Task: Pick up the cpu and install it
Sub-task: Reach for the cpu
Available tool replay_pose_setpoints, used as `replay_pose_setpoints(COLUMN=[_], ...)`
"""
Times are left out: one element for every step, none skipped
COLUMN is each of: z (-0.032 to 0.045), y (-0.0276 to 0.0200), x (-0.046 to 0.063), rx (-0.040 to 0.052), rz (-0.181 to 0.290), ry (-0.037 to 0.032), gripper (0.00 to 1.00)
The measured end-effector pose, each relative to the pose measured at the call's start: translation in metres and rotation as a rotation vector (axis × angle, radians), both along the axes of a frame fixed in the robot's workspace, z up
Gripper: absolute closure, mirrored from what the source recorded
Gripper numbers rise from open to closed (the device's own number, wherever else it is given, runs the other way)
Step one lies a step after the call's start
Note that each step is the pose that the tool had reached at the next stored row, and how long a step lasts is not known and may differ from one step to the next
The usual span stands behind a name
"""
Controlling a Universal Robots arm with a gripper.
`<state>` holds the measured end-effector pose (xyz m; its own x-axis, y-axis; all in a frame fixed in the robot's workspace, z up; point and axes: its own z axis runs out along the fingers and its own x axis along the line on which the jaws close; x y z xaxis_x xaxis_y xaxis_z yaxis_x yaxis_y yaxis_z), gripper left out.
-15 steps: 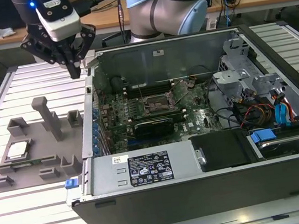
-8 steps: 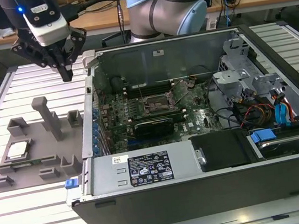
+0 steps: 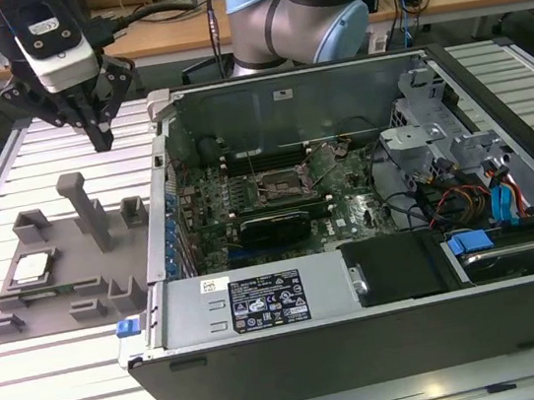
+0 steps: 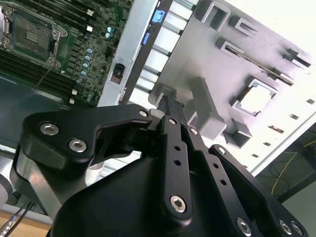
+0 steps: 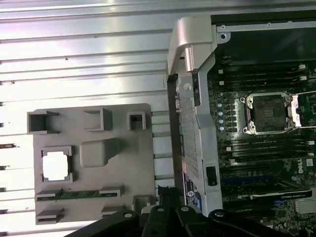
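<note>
The gripper [image 3: 101,137] hangs above the tray [image 3: 76,272], its fingers drawn together and holding nothing. The cpu [image 3: 33,268] lies flat in a tray pocket, below the tips and well apart from them. The socket [image 3: 280,184] sits in the case on the gripper's other side.

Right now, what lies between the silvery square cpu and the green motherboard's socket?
In the first wrist view: the grey plastic tray's raised block, then the metal case wall.
</note>
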<state>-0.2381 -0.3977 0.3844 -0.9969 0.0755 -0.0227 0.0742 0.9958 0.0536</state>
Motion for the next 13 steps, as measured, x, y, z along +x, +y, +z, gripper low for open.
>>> replay_pose_setpoints(z=[-0.0004,-0.0007,-0.0009,-0.0014,-0.0018,-0.0020,-0.0023,-0.0026,-0.0029,-0.0033,-0.0035,-0.0041,-0.0046], y=[0.0001,0.0002,0.0002,0.0003,0.0005,0.0006,0.0008,0.0009,0.0011,0.0012,0.0013,0.0014,0.0017], x=[-0.002,-0.004,-0.005,-0.007,-0.010,-0.012,-0.013,-0.015,-0.017,-0.019,-0.020,-0.023,-0.026], rx=[0.0003,0.0006,0.0006,0.0008,0.0009,0.0010,0.0011,0.0011,0.0011,0.0013,0.0014,0.0016,0.0016], rz=[0.000,0.000,0.000,0.000,0.000,0.000,0.000,0.000,0.000,0.000,0.000,0.000,0.000], ry=[0.0000,0.0000,-0.0001,0.0000,0.0001,0.0000,0.0000,0.0000,0.0000,0.0000,0.0000,0.0000,0.0000], gripper=[0.89,0.89,0.89,0.89,0.89,0.89,0.89,0.89,0.89,0.89,0.89,0.89,0.89])
